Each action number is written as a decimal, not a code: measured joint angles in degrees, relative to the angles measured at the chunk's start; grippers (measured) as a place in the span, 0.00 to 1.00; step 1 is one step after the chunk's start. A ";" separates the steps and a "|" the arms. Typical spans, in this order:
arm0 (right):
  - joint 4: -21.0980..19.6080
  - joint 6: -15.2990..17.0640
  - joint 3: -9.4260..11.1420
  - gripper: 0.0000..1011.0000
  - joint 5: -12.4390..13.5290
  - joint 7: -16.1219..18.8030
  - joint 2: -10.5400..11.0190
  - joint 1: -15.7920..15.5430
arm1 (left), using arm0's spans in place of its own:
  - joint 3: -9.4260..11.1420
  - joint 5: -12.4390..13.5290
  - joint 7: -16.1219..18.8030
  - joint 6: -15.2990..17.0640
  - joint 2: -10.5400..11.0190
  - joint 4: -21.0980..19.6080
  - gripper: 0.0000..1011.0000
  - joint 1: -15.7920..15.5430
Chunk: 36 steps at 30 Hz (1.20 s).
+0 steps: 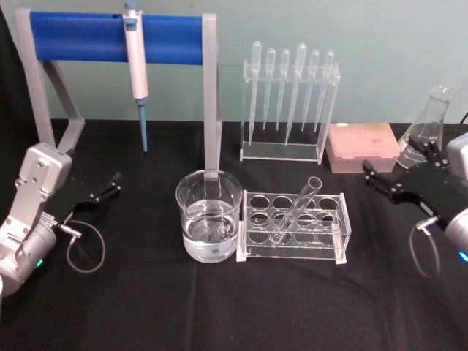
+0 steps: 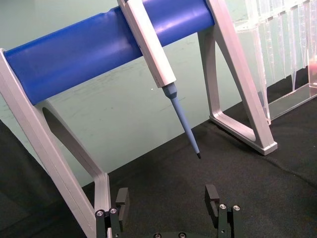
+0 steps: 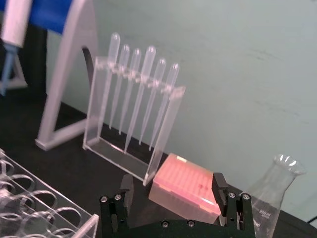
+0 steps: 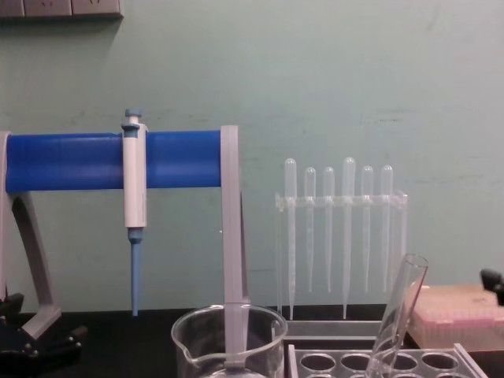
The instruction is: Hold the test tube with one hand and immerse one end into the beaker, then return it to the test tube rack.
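Head view: the test tube (image 1: 298,208) leans tilted in the test tube rack (image 1: 257,253), with the beaker (image 1: 191,219) just left of the rack. My right gripper (image 3: 172,188) hangs right of the rack, jaws wide. My left gripper (image 2: 167,196) sits well left, also wide. My worry is that an off-axis pinch on that slanted glass could slip or drag the rack.

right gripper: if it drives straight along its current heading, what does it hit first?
Most likely the pink tip box. In the right wrist view it sits dead ahead between the open fingers of the right gripper, with the pipette rack farther back and off to one side. Depth is unclear, but nothing looks nearer.
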 joint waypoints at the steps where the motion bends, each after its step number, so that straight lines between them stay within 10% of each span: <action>1: -0.95 0.08 0.62 0.99 0.74 0.39 0.47 -0.66 | 0.00 0.00 0.00 0.00 0.00 0.00 0.99 0.00; 9: -8.86 -0.46 6.26 0.99 11.37 10.42 6.14 -9.51 | 0.01 0.00 0.00 0.00 0.00 0.00 0.99 0.01; 17: -11.32 -1.14 7.28 0.99 17.23 20.23 8.76 -13.89 | 0.00 0.00 0.00 0.00 0.00 0.00 0.99 0.00; 36: -11.96 3.09 3.61 0.99 16.61 25.09 3.26 -11.15 | 0.00 0.00 0.00 0.00 0.00 0.00 0.99 0.00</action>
